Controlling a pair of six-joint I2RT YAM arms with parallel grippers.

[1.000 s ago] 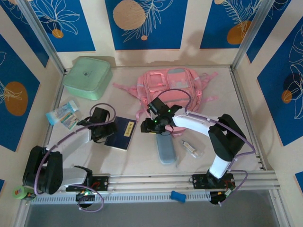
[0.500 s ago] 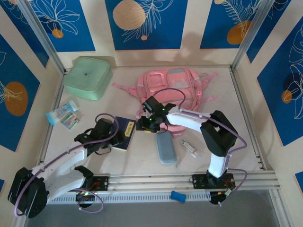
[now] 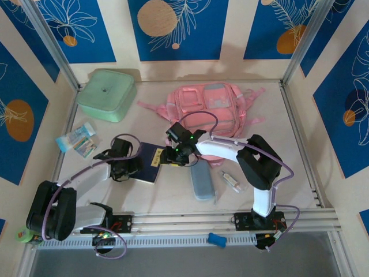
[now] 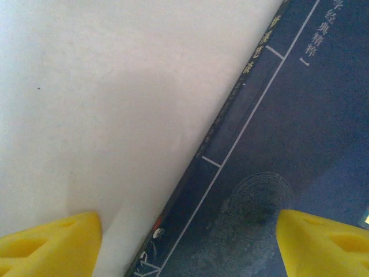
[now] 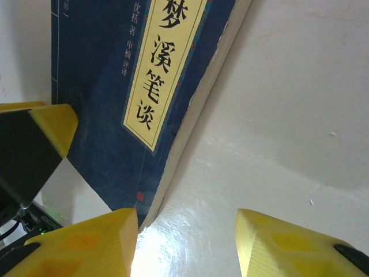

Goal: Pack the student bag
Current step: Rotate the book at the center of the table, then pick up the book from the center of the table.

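The student bag [image 3: 210, 107], a pink backpack, lies at the back middle of the table. A dark blue book [image 3: 151, 161] with a yellow title label lies flat in front of it. My left gripper [image 3: 123, 166] is open and low over the book's left edge. In the left wrist view one of its fingertips [image 4: 49, 245] is over bare table, the other over the book [image 4: 277, 144]. My right gripper [image 3: 173, 154] is open at the book's right edge. In the right wrist view the book [image 5: 127, 75] has its corner beside one fingertip [image 5: 86, 242], with bare table between the tips.
A grey-blue oval case [image 3: 202, 180] and a small bottle [image 3: 233, 182] lie right of the book. A mint-green lidded box [image 3: 106, 94] stands at the back left, with packets [image 3: 78, 139] in front of it. The arms' rail [image 3: 190, 222] runs along the near edge.
My right gripper has slid left to the book's right edge. My left gripper has shifted toward the near side at the book's left edge. The book has stayed put.
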